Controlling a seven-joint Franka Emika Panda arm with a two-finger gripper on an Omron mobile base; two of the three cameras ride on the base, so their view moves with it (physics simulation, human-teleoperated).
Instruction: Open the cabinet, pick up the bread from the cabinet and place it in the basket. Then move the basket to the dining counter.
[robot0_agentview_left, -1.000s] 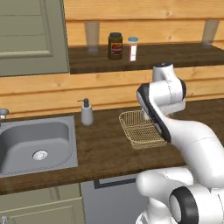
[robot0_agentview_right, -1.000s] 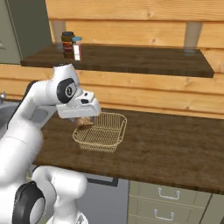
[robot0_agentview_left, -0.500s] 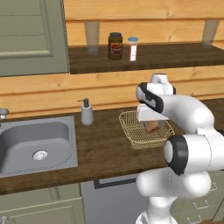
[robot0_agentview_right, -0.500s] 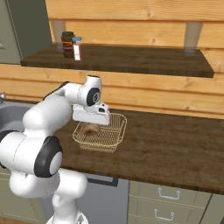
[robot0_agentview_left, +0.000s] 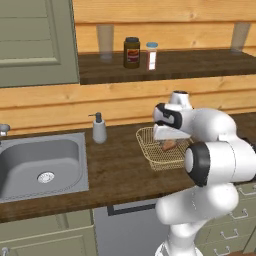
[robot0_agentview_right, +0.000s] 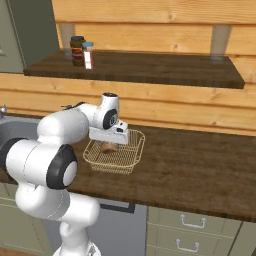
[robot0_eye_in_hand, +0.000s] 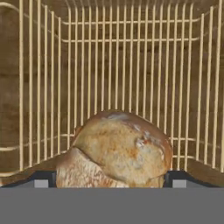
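**Bread's down inside the basket with your gripper on it**

So you've got the gripper (robot0_eye_in_hand: 112, 177) reaching down into the basket (robot0_agentview_left: 150, 156), and the hand view is pretty clear: the bread (robot0_eye_in_hand: 118, 148) sits right between the two dark fingertips (robot0_eye_in_hand: 41, 179), one on each side of the roll, pressed against its flanks. Looks like you're pinching it. The basket's wire floor and far wall run behind and under the roll in that view.

From the left base view, the bread (robot0_agentview_left: 168, 145) peeks out as a tan lump inside the basket, just under the white hand. I can't tell from there whether it's touching the mesh floor or hanging slightly above it. The right base view shows the same thing: bread (robot0_agentview_right: 107, 147) within the basket (robot0_agentview_right: 127, 159), toward its back-left part, tucked beneath the hand.

The basket sits on the wooden worktop (robot0_agentview_left: 115, 170), well to the right of the steel sink (robot0_agentview_left: 40, 165). The soap dispenser (robot0_agentview_left: 99, 129) stands between the two, near the sink's back corner and apart from the basket.

Up on the shelf (robot0_agentview_left: 170, 64) you've got a dark jar (robot0_agentview_left: 132, 52) and a small white bottle (robot0_agentview_left: 152, 55) just beside each other. A grey-green cabinet door (robot0_agentview_left: 35, 42) is at the upper left.
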